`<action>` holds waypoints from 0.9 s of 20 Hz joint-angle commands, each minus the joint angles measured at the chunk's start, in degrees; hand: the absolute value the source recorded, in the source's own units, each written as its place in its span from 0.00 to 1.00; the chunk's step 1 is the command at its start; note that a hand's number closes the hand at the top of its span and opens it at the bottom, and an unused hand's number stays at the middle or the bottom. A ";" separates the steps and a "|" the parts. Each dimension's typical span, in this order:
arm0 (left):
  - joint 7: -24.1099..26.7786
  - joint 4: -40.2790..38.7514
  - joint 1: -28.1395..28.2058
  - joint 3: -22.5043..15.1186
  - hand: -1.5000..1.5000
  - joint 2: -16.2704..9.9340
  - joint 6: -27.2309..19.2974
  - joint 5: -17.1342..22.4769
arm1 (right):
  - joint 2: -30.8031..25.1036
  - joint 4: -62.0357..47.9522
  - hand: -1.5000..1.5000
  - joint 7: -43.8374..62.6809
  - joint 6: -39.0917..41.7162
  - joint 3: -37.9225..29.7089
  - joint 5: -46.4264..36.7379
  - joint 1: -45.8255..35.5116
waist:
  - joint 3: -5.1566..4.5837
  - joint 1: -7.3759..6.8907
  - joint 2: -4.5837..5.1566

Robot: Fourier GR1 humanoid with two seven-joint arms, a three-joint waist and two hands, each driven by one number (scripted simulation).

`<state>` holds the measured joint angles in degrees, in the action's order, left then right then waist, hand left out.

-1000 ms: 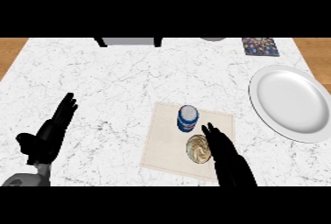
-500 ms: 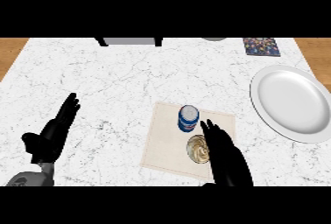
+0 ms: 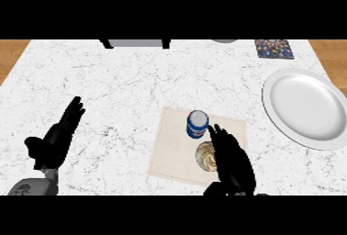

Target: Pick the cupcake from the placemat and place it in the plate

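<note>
Black, straight-fingered and holding nothing, the right hand (image 3: 229, 158) hovers beside the cupcake (image 3: 207, 156) on the placemat (image 3: 169, 151); closing carelessly could knock the neighbouring can (image 3: 197, 124).

No readable text, no brand, number or sign anywhere, blue-and-white cylindrical can (image 3: 196, 125) on the beige placemat carries a band of markings too small to read, dark multicoloured patterned square (image 3: 274, 48) at the desk's far edge shows only speckles
</note>
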<state>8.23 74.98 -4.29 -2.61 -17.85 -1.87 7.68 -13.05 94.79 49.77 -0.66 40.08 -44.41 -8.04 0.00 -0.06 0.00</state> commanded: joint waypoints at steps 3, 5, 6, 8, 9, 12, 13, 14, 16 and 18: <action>-4.06 6.66 2.64 0.79 0.50 0.66 0.67 -0.77 | 2.05 -5.48 0.00 -2.61 -0.05 -2.74 -4.10 1.64 | 0.01 -0.11 -0.06; 0.40 -2.94 -2.32 2.24 0.50 2.00 1.85 -2.54 | 7.25 -9.42 0.00 -2.54 1.09 -3.94 -5.13 -1.48 | -0.01 0.08 0.02; 1.98 -1.73 0.40 1.29 0.50 3.24 1.03 -3.07 | 2.37 -9.28 0.00 -7.21 0.23 -5.90 -3.60 1.21 | 0.00 0.08 0.01; 1.41 -1.24 -0.36 4.47 0.50 0.91 3.47 -1.50 | 5.92 -11.73 0.00 -8.64 -1.52 -4.62 -5.38 1.66 | 0.00 0.00 0.01; 2.50 -3.70 -0.38 2.47 0.50 3.21 1.80 -3.21 | 4.89 -11.23 1.00 -11.42 1.67 -6.99 -0.78 -0.17 | 0.00 0.02 0.04; -3.46 4.67 1.30 4.27 0.50 0.26 4.65 -1.68 | 6.09 -9.15 1.00 -11.05 4.25 -5.85 -3.61 0.26 | 0.00 -0.03 -0.04; -3.41 -1.03 -4.36 4.20 0.50 2.10 1.81 -3.23 | 8.02 -17.72 1.00 -14.63 1.41 -6.95 -3.87 -3.10 | 0.00 0.02 0.06; 0.44 -3.41 -2.15 2.79 0.50 4.21 1.51 -4.76 | 7.88 -17.43 1.00 -15.53 1.73 -6.75 -4.30 -2.44 | 0.00 0.03 0.05; -3.43 7.93 4.57 2.12 0.50 3.73 1.84 -3.71 | 6.35 -8.02 1.00 -13.58 1.54 -4.50 -5.48 3.96 | 0.01 -0.06 -0.11; 0.42 0.73 1.63 4.16 0.50 3.39 3.61 -4.09 | 5.82 -15.74 1.00 -19.78 3.94 -10.48 -3.81 -2.73 | 0.00 -0.10 0.00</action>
<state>7.78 75.27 -3.95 0.93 -15.15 0.97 4.10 -7.49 82.75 34.29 2.07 32.33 -47.84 -8.76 -0.28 0.00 -0.38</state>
